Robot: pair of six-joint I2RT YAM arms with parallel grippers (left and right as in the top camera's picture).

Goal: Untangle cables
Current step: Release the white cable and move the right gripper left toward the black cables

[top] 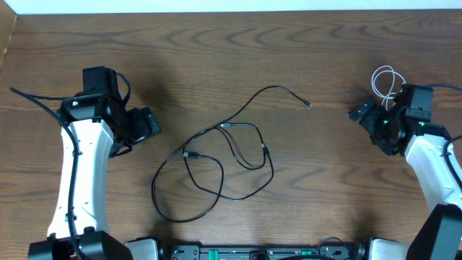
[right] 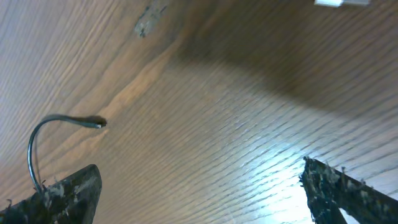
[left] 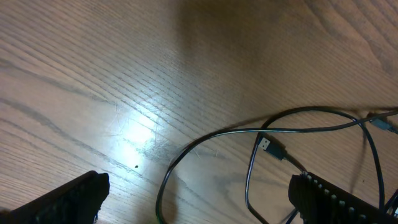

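Note:
The black cables (top: 225, 126) lie looped over each other at the table's middle, with one free end (top: 307, 105) reaching toward the right. A short white cable (top: 386, 78) is coiled at the far right, beside the right arm. My left gripper (top: 151, 124) is open just left of the tangle. In the left wrist view, its fingers (left: 68, 202) frame black loops (left: 298, 121) and a USB plug (left: 272, 147), touching nothing. My right gripper (top: 359, 114) is open over bare wood. In its wrist view, only a black cable end (right: 93, 122) shows by the left finger (right: 62, 196).
The wooden table (top: 231, 43) ends at a pale wall strip along the far edge. Thick black wires (top: 29, 97) run from the left arm. The arms' base rail (top: 253, 253) sits along the near edge.

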